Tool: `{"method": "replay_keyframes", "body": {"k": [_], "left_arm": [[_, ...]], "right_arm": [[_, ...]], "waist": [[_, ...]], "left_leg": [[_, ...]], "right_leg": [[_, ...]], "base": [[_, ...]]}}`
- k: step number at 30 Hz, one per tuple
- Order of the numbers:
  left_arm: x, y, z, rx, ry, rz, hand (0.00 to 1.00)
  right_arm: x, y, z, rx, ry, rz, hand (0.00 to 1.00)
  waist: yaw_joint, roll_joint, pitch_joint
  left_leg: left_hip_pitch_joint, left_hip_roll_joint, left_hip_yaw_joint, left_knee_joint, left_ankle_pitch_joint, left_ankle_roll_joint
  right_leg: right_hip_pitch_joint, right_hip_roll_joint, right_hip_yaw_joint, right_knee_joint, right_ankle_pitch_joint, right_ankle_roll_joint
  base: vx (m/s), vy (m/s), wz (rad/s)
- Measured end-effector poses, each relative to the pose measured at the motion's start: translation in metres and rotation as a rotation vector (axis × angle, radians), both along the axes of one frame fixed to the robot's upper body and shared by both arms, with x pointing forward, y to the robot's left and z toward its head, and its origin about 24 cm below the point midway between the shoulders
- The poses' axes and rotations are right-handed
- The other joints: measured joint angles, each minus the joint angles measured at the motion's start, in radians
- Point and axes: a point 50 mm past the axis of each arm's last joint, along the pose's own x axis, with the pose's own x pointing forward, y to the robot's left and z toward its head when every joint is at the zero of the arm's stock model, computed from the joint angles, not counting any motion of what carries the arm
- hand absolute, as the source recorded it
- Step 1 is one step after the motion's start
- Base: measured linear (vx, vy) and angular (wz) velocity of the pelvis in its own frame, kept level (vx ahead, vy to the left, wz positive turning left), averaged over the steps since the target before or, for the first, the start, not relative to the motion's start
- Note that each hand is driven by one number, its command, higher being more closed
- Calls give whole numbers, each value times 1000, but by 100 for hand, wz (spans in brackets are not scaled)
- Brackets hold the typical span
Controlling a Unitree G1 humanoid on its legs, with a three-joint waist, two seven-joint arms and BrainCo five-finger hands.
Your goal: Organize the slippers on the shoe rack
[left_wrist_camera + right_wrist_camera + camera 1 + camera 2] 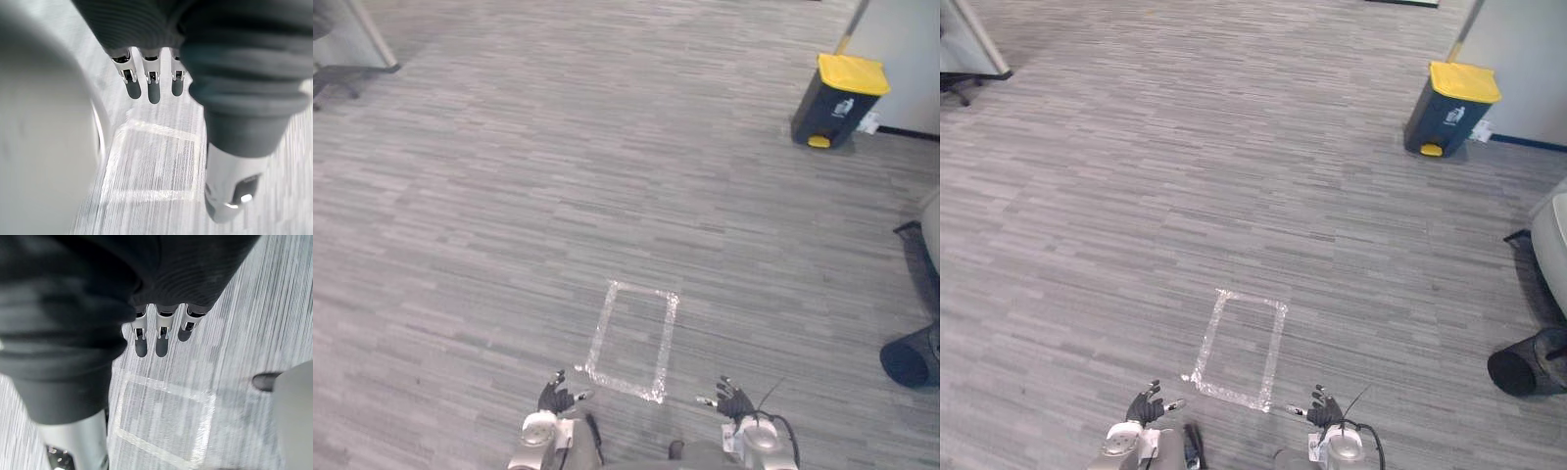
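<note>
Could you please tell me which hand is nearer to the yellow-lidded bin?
Right. The right hand is on the same side of the taped rectangle as the bin; the left hand is across it, farther off.

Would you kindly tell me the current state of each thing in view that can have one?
left hand: open, holding nothing.
right hand: open, holding nothing.
bin: upright, yellow lid shut.
tape rectangle: stuck flat on the floor.
</note>
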Motion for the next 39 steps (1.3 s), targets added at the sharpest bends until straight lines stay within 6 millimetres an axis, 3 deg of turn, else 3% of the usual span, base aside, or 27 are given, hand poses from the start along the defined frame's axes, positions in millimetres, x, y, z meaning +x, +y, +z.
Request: {"method": "replay_keyframes", "body": {"k": [2,3,5,6,8,10,12,13,14,15,16,17,18,20,21,22,23,24,26,28,31,32,33,35,39], "left_arm": [[-1,1,-1,3,8,1,0],[-4,5,-2,11,24,1,0],[-12,11,-5,27,55,2,0],[-13,13,-5,31,65,3,0],[-18,10,-8,38,94,-31,0],[-19,9,-9,36,102,-34,0],[-17,7,-9,32,98,-42,0],[-15,5,-8,30,95,-46,0],[-15,5,-8,33,96,-57,0],[-17,5,-9,40,104,-73,0],[-18,-1,-11,29,119,-80,0],[-15,-8,-11,14,111,-98,0],[-10,-12,-10,9,96,-108,0],[-1,-19,-7,-7,73,-117,0],[-1,-22,-7,-13,71,-120,0],[-2,-24,-7,-17,73,-126,0],[-3,-26,-8,-24,75,-130,0],[-5,-28,-9,-34,81,-133,0],[-3,-27,-7,-34,65,-134,0],[0,-26,-5,-29,51,-135,0],[-2,-21,-6,-16,57,-133,0],[-4,-22,-7,-17,62,-135,0],[-6,-22,-7,-18,68,-136,0],[-5,-17,-7,0,71,-143,0],[-7,-8,-8,22,83,-141,0]], "right_arm": [[0,0,0,-1,-1,-4,0],[-1,2,-1,5,4,-3,0],[-2,6,-2,14,10,5,0],[0,6,-2,14,10,11,0],[5,5,0,1,2,29,0],[10,4,1,-4,-9,34,0],[18,3,5,-11,-31,40,0],[22,1,6,-17,-41,42,0],[21,1,6,-18,-38,45,0],[15,2,4,-15,-22,42,0],[18,-5,6,-29,-40,33,0],[24,-8,9,-43,-48,36,0],[24,-10,9,-44,-52,30,0],[23,-14,9,-46,-48,8,0],[22,-15,8,-46,-40,2,0],[18,-16,6,-47,-25,-1,0],[15,-16,5,-46,-17,-7,0],[12,-16,4,-43,-7,-13,0],[8,-18,2,-49,12,-17,0],[9,-18,2,-53,14,-21,0],[8,-16,1,-58,16,-19,0],[6,-19,1,-61,19,-27,0],[6,-22,2,-69,17,-28,0],[4,-17,1,-54,16,-36,0],[-4,-8,-4,-26,49,-34,0]], "waist": [[1,-3,-2],[7,-17,-6],[12,-32,-15],[12,-37,-17],[11,-28,-17],[6,-21,-14],[-5,-3,-4],[-5,9,3],[-4,5,1],[-3,-16,-10],[-7,7,-6],[-10,42,-1],[-16,54,-1],[-20,73,8],[-18,76,11],[-16,75,12],[-15,70,12],[-14,63,13],[-7,56,9],[9,53,12],[18,56,11],[19,68,7],[18,76,4],[8,35,-13],[10,-6,-29]], "left_leg": [[12,7,25,42,-42,21],[65,4,69,41,-81,36],[141,-8,127,12,-115,55],[184,-12,147,-5,-130,58],[330,-12,213,-116,-137,58],[385,-9,248,-166,-137,57],[434,5,295,-207,-136,56],[461,14,318,-228,-136,55],[487,-2,338,-245,-130,44],[506,-30,338,-253,-133,29],[536,-21,329,-250,-150,-9],[535,6,327,-206,-146,-26],[515,16,314,-144,-139,-36],[441,83,269,123,-72,-110],[413,111,245,241,-56,-118],[383,125,231,344,-75,-139],[352,130,223,404,-95,-137],[318,125,226,426,-119,-104],[243,121,221,383,-156,-67],[172,73,135,259,-174,-41],[144,-39,-199,-1,-164,-52],[143,-45,-287,-70,-123,-57],[146,-44,-293,-59,-50,-59],[173,-67,-207,-47,-76,-16],[190,-86,-87,-59,-89,10]], "right_leg": [[-39,-4,18,107,-2,4],[-114,-15,45,291,8,20],[-223,-35,52,550,34,64],[-264,-40,24,640,20,68],[-355,-54,-169,729,-58,-2],[-396,-43,-258,677,-86,-28],[-446,-12,-376,515,-82,-49],[-462,11,-449,389,-48,-79],[-455,39,-495,236,46,-105],[-451,41,-498,139,180,-151],[-456,55,-490,179,186,-223],[-453,68,-482,205,137,-222],[-451,73,-481,214,114,-221],[-389,96,-462,200,71,-214],[-348,110,-444,166,65,-213],[-298,121,-422,136,62,-210],[-252,125,-400,107,58,-205],[-204,125,-364,77,54,-197],[-172,125,-291,60,49,-183],[-164,123,-186,61,49,-162],[-157,126,1,69,45,-111],[-172,143,60,90,34,-86],[-178,154,98,110,22,-66],[-176,120,151,112,14,-23],[-185,88,245,40,63,35]], "base": [[363,257,-46],[388,302,-64],[401,277,-61],[500,256,-64],[463,156,-71],[370,81,-60],[423,47,-61],[533,9,-57],[460,-16,-56],[501,-38,-48],[504,-16,-50],[502,-39,-43],[467,-62,-32],[463,-118,-26],[448,-65,-45],[418,5,-51],[466,51,-60],[404,98,-63],[253,131,-100],[206,212,-150],[183,253,-187],[148,296,-194],[150,324,-153],[136,333,-105],[88,273,-83]]}}
